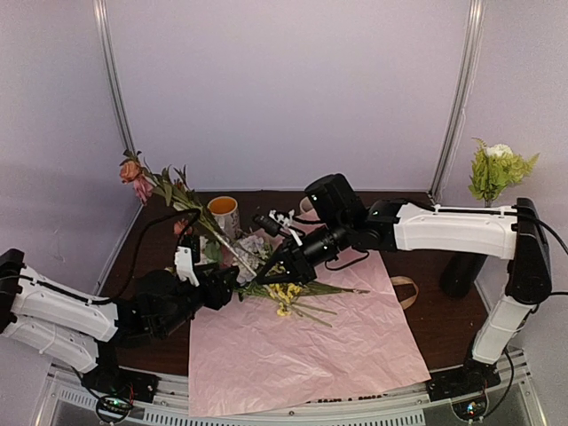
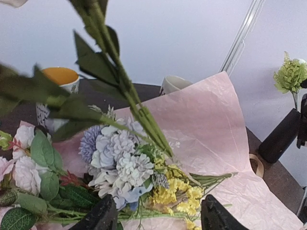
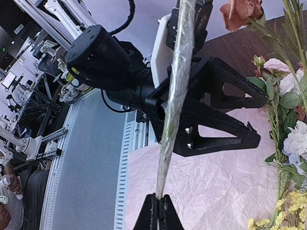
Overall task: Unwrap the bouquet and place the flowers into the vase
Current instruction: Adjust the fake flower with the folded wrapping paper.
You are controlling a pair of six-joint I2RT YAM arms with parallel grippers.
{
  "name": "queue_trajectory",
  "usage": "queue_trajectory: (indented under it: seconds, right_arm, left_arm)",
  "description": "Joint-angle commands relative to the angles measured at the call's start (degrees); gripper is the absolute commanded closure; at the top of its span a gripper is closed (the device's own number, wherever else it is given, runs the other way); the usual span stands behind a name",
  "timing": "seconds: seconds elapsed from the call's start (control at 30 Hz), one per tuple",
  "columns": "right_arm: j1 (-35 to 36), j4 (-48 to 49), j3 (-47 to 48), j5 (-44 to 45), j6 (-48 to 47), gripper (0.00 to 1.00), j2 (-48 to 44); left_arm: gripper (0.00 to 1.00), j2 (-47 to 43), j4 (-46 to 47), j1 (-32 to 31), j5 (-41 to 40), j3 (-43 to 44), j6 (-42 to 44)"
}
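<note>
The near half of the paper [image 1: 302, 355] lies bare, open to a reach from either side. Farther back, the flowers [image 1: 286, 293] heap across its upper left. The stem [image 1: 191, 209], pinched in the right gripper [image 1: 271, 271], slants up and left over that heap, barring the way between it and the mug [image 1: 224, 214]. The left gripper [image 1: 229, 284], jaws apart, stands just beside the stem, perhaps touching it. At right, a sprig [image 1: 497, 169] fills the mouth of the vase [image 1: 461, 273], crowded by the right arm [image 1: 530, 253]; a ribbon [image 1: 406, 291] lies between vase and paper.
</note>
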Motion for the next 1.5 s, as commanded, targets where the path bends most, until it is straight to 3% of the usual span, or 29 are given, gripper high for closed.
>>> queue_trajectory:
  seconds: [0.0, 0.1, 0.2, 0.4, 0.47, 0.63, 0.77, 0.87, 1.13, 1.47]
  right_arm:
    - [-0.1, 2.4, -1.4, -2.3, 0.4, 1.00, -2.3]
    - [-0.1, 2.4, -1.6, -2.9, 0.4, 1.00, -2.9]
    - [-0.1, 2.3, -1.6, -3.1, 0.5, 1.00, -3.7]
    - [-0.1, 1.9, -2.1, -3.5, 0.6, 1.00, -4.1]
    - [0.0, 2.1, -2.4, -3.8, 0.8, 1.00, -4.3]
    - [-0.1, 2.3, -2.3, -5.1, 1.2, 1.00, -5.9]
    - [0.1, 1.2, -1.7, -6.9, 2.3, 1.00, -9.3]
    - [1.2, -1.4, 0.0, -8.9, 1.9, 1.00, -11.3]
    - [1.2, -11.6, 7.4, -12.4, -3.5, 1.00, -13.2]
    - [-1.3, -18.9, 23.5, -14.6, -6.3, 1.00, -12.6]
  left_arm:
    - [0.34, 11.7, 30.4, 0.3, -3.0, 3.8, 10.1]
    - [0.32, 19.6, 40.1, 0.3, -10.2, 6.2, 11.6]
    - [0.35, 24.6, 44.2, 0.9, -15.1, 8.2, 9.8]
    - [0.37, 30.5, 45.8, 2.2, -12.2, 13.9, 10.1]
    - [0.39, 31.9, 45.7, 2.5, -11.4, 15.3, 10.3]
    - [0.64, 32.2, 40.9, 3.2, -15.7, 16.0, 5.8]
    - [0.78, 31.5, 35.5, 4.0, -19.3, 15.0, 0.9]
    - [0.80, 30.6, 31.2, 4.4, -20.2, 14.5, -2.6]
    - [0.84, 31.9, 32.6, 4.5, -14.1, 12.4, -8.7]
    - [0.88, 31.5, 30.0, 3.6, -10.5, 10.9, -12.9]
